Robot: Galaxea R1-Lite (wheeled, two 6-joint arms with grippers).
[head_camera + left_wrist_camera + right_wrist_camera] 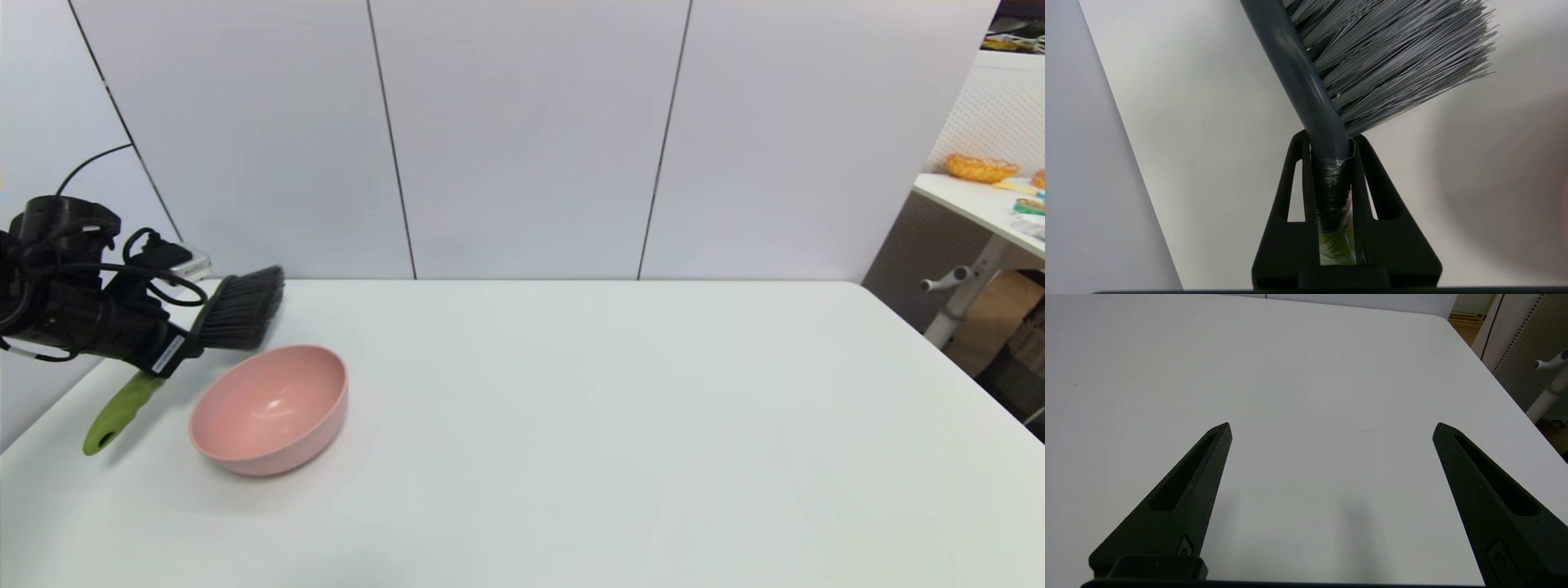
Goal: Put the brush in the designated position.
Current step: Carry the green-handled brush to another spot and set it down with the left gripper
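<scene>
Clamped on the clear neck, my left gripper held the black-bristled, lime-green-handled brush (tilted) at frame left, beside the pink bowl; my right gripper gaped empty.

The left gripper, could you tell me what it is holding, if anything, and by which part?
The left gripper holds the brush by its clear neck, between bristle head and green handle. The right gripper holds nothing.

No readable text anywhere. Small white label on left gripper body, print too fine to make out. Small embossed mark near base of right gripper fingers, shape unclear, not legible. No brand, number or sign readable on brush, bowl or table.
</scene>
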